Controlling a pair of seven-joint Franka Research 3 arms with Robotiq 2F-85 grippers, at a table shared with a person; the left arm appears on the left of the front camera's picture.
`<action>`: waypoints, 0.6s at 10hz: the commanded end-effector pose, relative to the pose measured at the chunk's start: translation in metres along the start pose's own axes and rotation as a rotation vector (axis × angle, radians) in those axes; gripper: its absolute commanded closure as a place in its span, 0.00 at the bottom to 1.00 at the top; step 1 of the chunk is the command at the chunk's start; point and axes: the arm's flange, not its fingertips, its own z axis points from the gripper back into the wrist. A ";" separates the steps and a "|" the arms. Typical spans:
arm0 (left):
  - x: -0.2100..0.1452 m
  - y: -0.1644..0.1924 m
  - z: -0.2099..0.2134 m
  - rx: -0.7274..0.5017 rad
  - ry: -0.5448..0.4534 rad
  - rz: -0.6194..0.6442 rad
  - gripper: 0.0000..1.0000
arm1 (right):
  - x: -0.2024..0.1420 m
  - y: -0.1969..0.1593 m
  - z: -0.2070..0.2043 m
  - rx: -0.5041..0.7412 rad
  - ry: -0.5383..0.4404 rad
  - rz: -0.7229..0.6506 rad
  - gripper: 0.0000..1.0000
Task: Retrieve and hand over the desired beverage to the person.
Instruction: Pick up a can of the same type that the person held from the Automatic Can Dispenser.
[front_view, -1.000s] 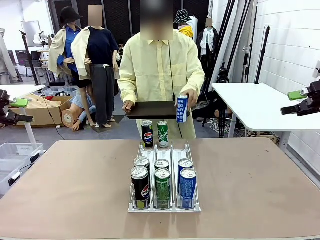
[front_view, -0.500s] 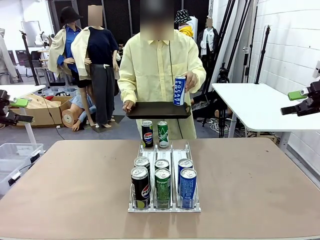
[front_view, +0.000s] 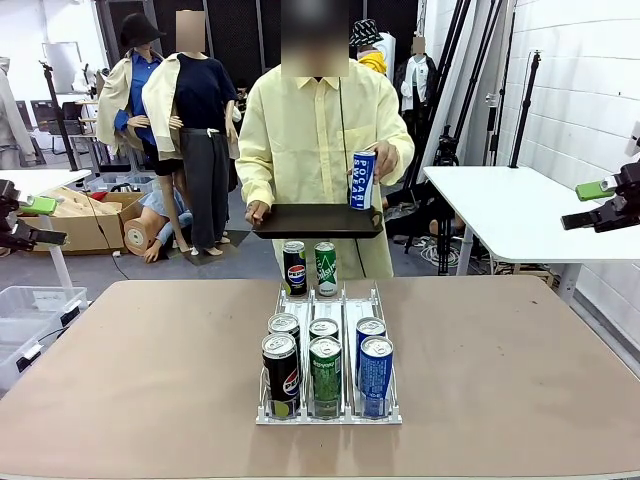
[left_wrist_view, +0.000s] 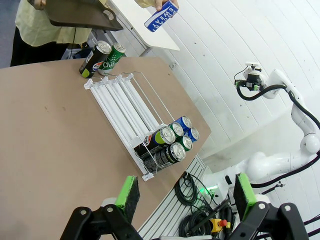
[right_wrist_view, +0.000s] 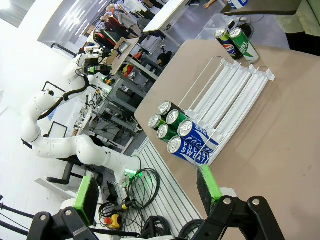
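**Front view.**
- Person (front_view: 318, 130): stands at the far side of the surface (front_view: 150, 350). One hand grips a black tray (front_view: 310, 220) by its left end. The other hand (front_view: 385, 165) holds a blue can (front_view: 362, 180) upright at the tray's end; whether it rests on the tray cannot be told.
- Rack (front_view: 328, 300): wire, three lanes, mid-surface, with six cans at its near end. The right lane carries the two blue rack cans (front_view: 375, 368).
- Two loose cans (front_view: 308, 268), one dark and one green, stand at the rack's far end.
- Left gripper (front_view: 45, 220) and right gripper (front_view: 588, 205): at the picture's edges, well apart from the rack, fingers released and empty.

**Left wrist view.**
- Left gripper (left_wrist_view: 187, 200): fingers (left_wrist_view: 129, 196) spread, nothing between them.
- Rack (left_wrist_view: 120, 100) lies ahead, and the blue can (left_wrist_view: 162, 17) is at the top edge.

**Right wrist view.**
- Right gripper (right_wrist_view: 147, 195): fingers (right_wrist_view: 210, 184) spread and empty.
- Blue rack cans (right_wrist_view: 192, 142) lie nearest this gripper.

**Step in hand (judged).**
- The person shows the wanted kind, likely the blue one.
- Retrieval has not yet begun.

**Next move (judged).**
- One arm, with the right better placed, goes to the front blue rack can.
- Its fingers straddle that can clear of the green neighbour just beside it, close, lift, and carry it to the person.
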 end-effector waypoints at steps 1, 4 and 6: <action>0.001 -0.001 0.001 -0.017 -0.018 -0.002 0.00 | 0.001 0.000 0.000 0.012 -0.006 0.001 0.00; 0.001 -0.001 0.001 -0.017 -0.018 -0.002 0.00 | 0.001 0.000 0.000 0.012 -0.006 0.001 0.00; 0.001 -0.001 0.001 -0.017 -0.018 -0.002 0.00 | 0.001 0.000 0.000 0.012 -0.006 0.001 0.00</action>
